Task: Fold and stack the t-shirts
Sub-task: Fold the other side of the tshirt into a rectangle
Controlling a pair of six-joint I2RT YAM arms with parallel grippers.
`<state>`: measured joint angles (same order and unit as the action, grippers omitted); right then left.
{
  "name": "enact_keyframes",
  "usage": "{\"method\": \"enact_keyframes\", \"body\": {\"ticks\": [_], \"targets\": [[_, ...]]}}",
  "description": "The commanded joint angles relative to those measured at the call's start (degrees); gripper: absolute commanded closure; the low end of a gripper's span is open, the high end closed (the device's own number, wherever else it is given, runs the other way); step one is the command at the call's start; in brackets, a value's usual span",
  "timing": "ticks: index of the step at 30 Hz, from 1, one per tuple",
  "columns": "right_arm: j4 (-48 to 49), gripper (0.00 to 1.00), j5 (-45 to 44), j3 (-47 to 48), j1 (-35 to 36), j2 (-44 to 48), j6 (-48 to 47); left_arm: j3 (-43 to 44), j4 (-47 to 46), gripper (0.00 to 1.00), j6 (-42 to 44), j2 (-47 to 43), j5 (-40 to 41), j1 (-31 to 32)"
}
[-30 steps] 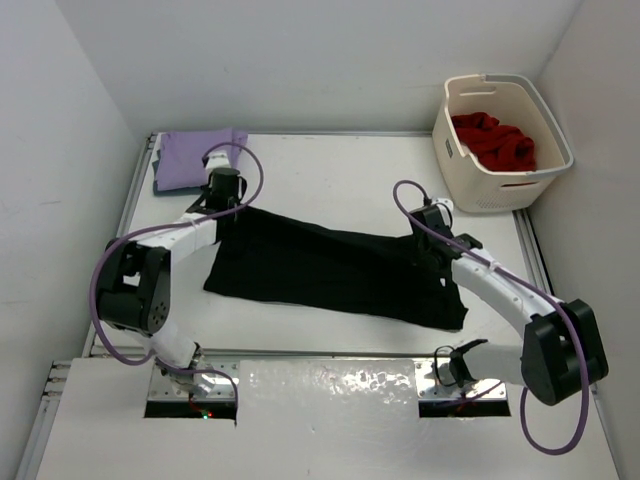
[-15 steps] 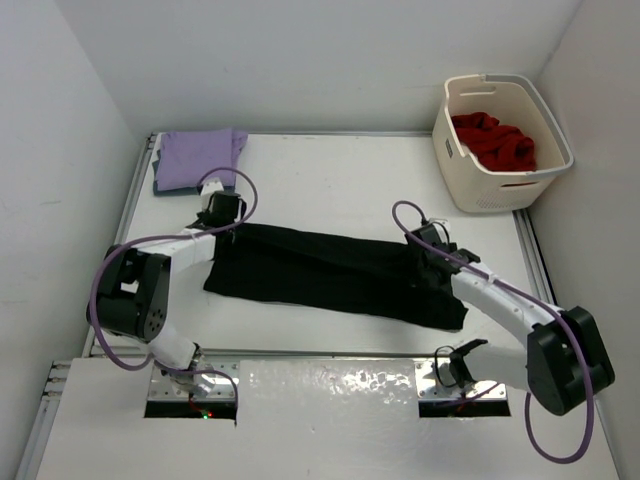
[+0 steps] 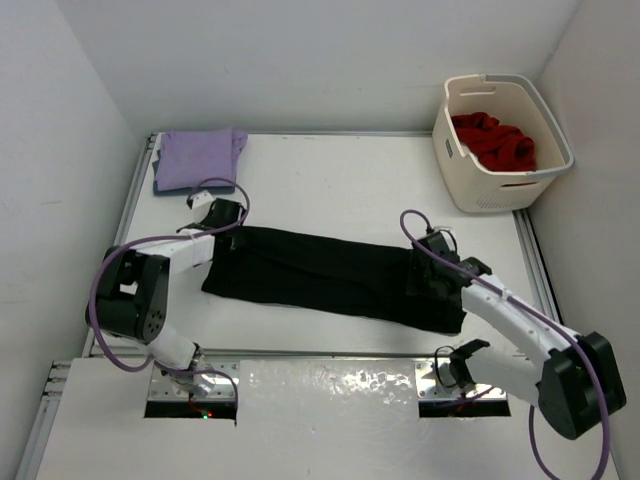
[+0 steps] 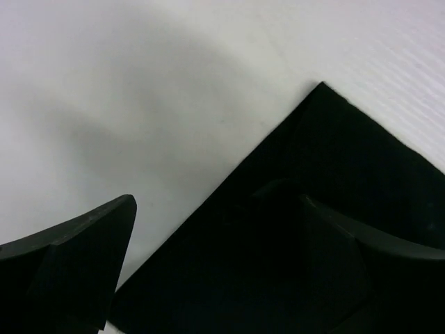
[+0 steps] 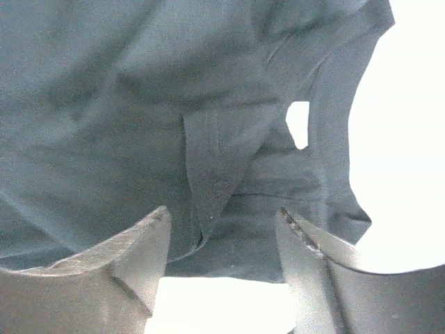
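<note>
A black t-shirt [image 3: 320, 270] lies folded into a long band across the table, and its corner [image 4: 320, 85] shows in the left wrist view. My left gripper [image 3: 225, 213] [image 4: 217, 202] hovers open over the band's far left corner, gripping nothing. Over the right end my right gripper [image 3: 432, 268] [image 5: 219, 216] also stands open, the cloth [image 5: 208, 125] lying loose beyond its fingers. A folded lavender t-shirt [image 3: 200, 157] rests on a teal-blue one [image 3: 161, 186] at the far left. A red t-shirt [image 3: 495, 140] is bunched in the basket.
The cream laundry basket [image 3: 505, 190] stands at the far right corner. White walls close in the table on the left, back and right. The arm bases sit at the near edge.
Both arms drew the black shirt's far edge toward the near side, narrowing it into a band. Both grippers then opened and let the cloth go.
</note>
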<state>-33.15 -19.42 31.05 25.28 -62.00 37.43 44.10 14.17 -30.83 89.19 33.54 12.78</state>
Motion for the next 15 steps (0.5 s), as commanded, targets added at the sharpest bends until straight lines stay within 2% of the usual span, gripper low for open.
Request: {"method": "enact_keyframes", "body": {"ticks": [1,3,5,10,15], "targets": [[-4.02,0.33,-6.92,5.68,0.3,2.93,-4.02,4.15,7.52,0.0,-6.68,-4.1,3.29,0.06],[-5.69,0.29,-9.22,7.97,0.12,2.67,-4.38,6.51,9.46,0.0,-6.97,-5.42,2.5,0.14],[-5.35,0.32,-11.07,8.15,-0.4,2.23,-3.68,8.02,9.99,0.0,-6.79,-6.74,2.49,0.84],[1.5,0.28,-6.95,7.09,-3.13,-2.94,-3.94,11.19,4.2,0.0,-2.22,-6.4,-0.49,6.55],[5.36,0.28,-4.14,8.5,-3.57,-9.71,-4.82,8.55,-4.05,0.0,-0.2,-2.27,-9.53,8.14]]}}
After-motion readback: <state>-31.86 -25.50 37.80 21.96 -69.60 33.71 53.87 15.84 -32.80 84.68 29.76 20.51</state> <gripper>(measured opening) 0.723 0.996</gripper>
